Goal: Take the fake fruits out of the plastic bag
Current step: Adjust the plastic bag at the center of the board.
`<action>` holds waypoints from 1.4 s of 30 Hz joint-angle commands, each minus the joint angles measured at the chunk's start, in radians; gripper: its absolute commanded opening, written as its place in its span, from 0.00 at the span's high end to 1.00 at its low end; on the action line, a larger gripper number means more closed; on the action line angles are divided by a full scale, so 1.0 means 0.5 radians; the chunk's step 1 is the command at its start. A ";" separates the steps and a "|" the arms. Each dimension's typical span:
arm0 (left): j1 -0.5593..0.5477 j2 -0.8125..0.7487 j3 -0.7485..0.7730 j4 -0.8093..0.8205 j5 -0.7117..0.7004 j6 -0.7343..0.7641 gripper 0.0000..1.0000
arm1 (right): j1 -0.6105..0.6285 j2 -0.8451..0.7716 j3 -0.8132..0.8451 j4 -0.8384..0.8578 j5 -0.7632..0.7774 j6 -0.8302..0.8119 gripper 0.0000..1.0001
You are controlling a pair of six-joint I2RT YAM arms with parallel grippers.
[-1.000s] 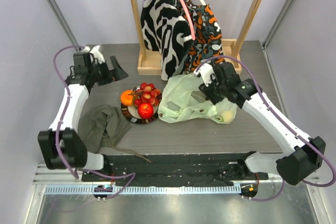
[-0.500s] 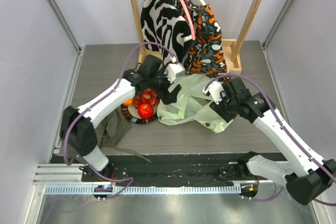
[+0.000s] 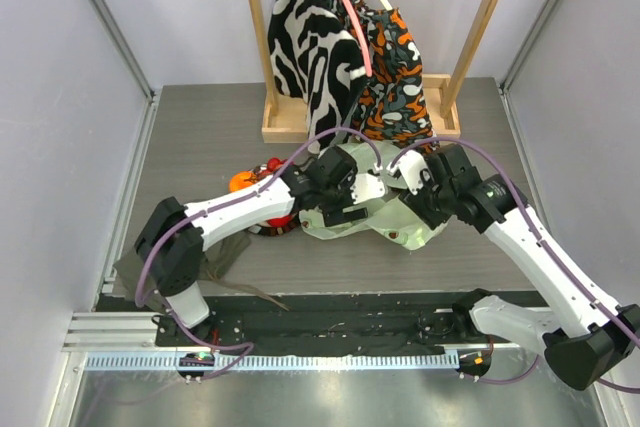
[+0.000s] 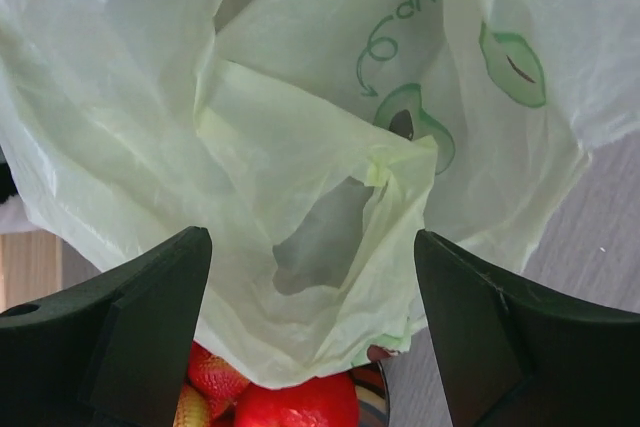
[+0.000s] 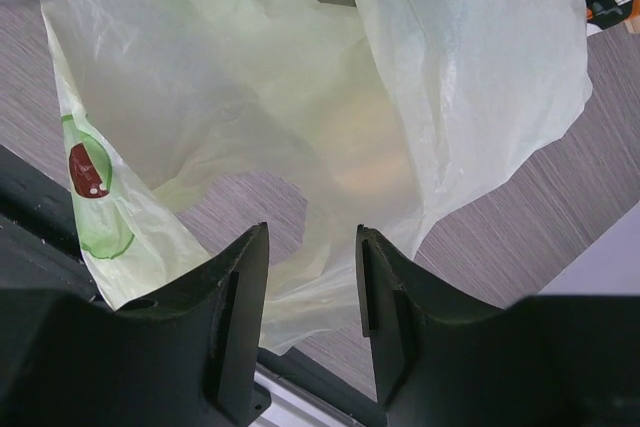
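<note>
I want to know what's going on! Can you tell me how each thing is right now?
Crinkly pale-green plastic bag: slumped on the table, handle loop gaping.
Red plastic fruits: out, beside the bag.
Left gripper: open at the bag's handle loop.
Right gripper: part open above bag film.
Patterned garments: hanging from the rack.

Pale translucent green plastic bag (image 4: 300, 147), printed with green avocado halves and green lettering, fills the space ahead of the black left gripper (image 4: 310, 297). Below its fingers sit glossy red fake fruits (image 4: 290, 402), one yellow-tinged. Ahead of the black right gripper (image 5: 312, 267), the same pale green film carries a green avocado print with a dark red pit at left. From above: white arms with purple cables, an orange fruit (image 3: 240, 181), black-and-white zebra garment (image 3: 310, 37), orange-patterned garment (image 3: 395, 67), olive-grey cloth (image 3: 225, 252), grey wood-grain table (image 3: 200, 137).
</note>
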 commanded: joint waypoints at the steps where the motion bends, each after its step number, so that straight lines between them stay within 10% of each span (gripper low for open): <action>1: -0.017 0.077 -0.043 0.262 -0.335 0.108 0.13 | -0.004 -0.028 0.093 0.057 0.000 0.047 0.53; 12: -0.017 0.239 -0.025 0.398 -0.626 0.108 0.33 | -0.047 -0.092 0.044 0.048 0.003 0.087 0.52; 15: -0.017 0.264 0.030 0.349 -0.633 0.093 0.52 | -0.056 -0.089 0.038 0.066 -0.015 0.099 0.52; 19: -0.017 0.190 0.147 0.226 -0.556 -0.038 1.00 | -0.063 -0.086 0.050 0.066 -0.034 0.090 0.52; 31: 0.385 -0.022 0.715 -0.216 0.305 -0.919 1.00 | -0.063 0.192 0.299 0.296 -0.405 0.099 0.60; 38: 0.391 -0.098 0.546 -0.103 0.337 -1.076 1.00 | -0.063 0.597 0.078 0.707 -0.172 0.060 0.66; 42: 0.404 -0.147 0.479 -0.072 0.306 -1.128 1.00 | -0.060 0.589 0.007 0.341 -0.104 -0.057 0.70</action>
